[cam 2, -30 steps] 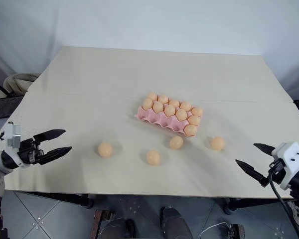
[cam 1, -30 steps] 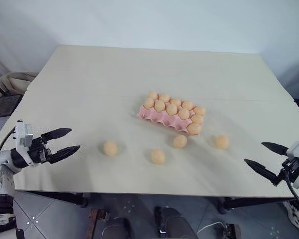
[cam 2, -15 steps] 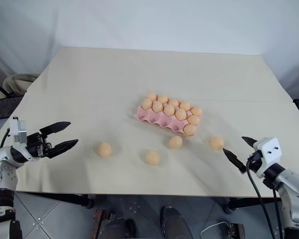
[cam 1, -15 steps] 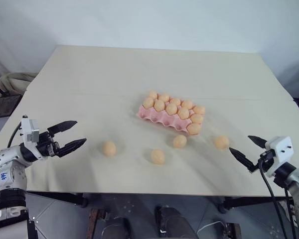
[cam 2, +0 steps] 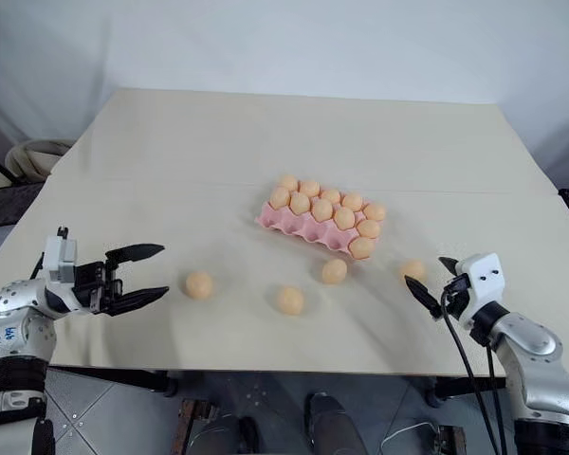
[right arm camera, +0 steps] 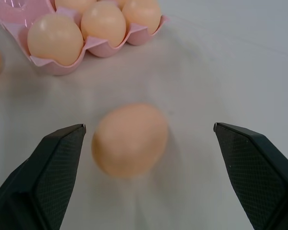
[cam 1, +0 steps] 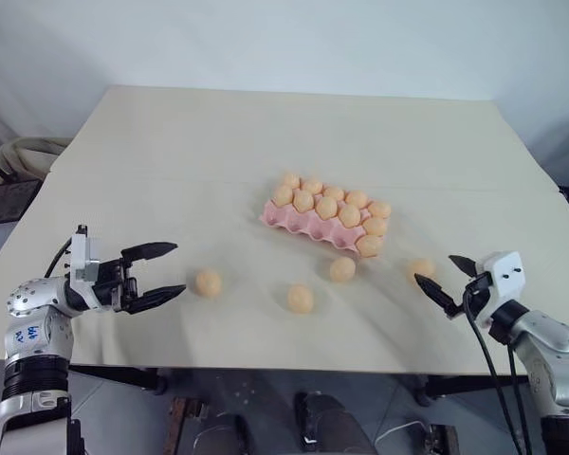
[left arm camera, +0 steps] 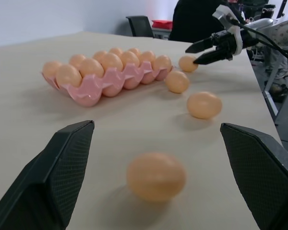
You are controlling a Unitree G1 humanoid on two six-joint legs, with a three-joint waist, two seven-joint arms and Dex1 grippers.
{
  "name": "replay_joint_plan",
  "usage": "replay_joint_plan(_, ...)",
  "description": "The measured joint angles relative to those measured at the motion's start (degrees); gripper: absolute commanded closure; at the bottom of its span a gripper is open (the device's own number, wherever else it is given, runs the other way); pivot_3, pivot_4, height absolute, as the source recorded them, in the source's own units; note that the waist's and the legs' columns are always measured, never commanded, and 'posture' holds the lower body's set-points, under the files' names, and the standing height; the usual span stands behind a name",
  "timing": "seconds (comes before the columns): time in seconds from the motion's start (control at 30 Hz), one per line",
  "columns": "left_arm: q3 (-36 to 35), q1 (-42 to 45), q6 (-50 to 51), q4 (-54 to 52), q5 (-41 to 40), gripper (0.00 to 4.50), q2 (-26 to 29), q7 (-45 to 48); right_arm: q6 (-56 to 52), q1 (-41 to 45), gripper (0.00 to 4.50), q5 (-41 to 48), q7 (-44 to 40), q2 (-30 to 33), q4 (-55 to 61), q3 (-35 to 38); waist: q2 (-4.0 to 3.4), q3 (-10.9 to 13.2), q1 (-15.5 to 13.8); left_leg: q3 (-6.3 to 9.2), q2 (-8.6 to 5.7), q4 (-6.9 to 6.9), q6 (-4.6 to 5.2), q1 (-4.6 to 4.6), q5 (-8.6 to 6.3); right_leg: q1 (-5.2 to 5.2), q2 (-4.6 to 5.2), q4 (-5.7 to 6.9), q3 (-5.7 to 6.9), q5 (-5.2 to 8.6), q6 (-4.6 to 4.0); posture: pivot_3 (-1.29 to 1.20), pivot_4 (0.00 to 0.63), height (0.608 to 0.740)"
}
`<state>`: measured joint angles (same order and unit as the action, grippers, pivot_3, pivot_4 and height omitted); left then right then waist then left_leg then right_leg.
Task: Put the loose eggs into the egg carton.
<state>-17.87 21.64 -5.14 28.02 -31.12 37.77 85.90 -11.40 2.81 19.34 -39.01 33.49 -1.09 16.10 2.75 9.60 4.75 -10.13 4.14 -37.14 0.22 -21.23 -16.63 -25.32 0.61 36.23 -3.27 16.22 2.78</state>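
Observation:
Several loose eggs lie on the table in front of the pink egg carton point(cam 1: 308, 226), whose cups hold many eggs. The leftmost egg point(cam 1: 208, 282) sits just right of my left gripper point(cam 1: 176, 268), which is open and level, a short gap away; the left wrist view shows this egg point(left arm camera: 156, 176) ahead between the fingers. Two more eggs point(cam 1: 301, 299) point(cam 1: 341, 269) lie in the middle. The rightmost egg point(cam 1: 421, 269) is at the tips of my open right gripper point(cam 1: 435, 268); in the right wrist view it point(right arm camera: 129, 139) lies between the fingers, untouched.
The beige table point(cam 1: 266, 142) stretches bare behind the carton. Its front edge runs just below both grippers. A dark chair point(left arm camera: 140, 25) and other clutter stand beyond the table's far side in the left wrist view.
Both grippers have moved inward over the table, still open: the left one rightward toward the leftmost egg, the right one leftward and forward up to the rightmost egg. The eggs have not moved.

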Motion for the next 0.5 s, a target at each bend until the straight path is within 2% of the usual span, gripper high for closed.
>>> replay_joint_plan(0.5, -0.2, 2.1, -5.0, 2.5, 0.1, 0.02, -1.6, -1.4, -3.8, 7.0, 0.00, -3.1, 4.5, -1.5, -6.7, -4.1, 0.00, 0.0, 0.1, -0.03, 0.00, -0.03, 0.02, -0.01, 0.03, -0.04, -0.03, 0.06, -0.03, -0.01, 0.02, 0.00, 0.150, 0.740)
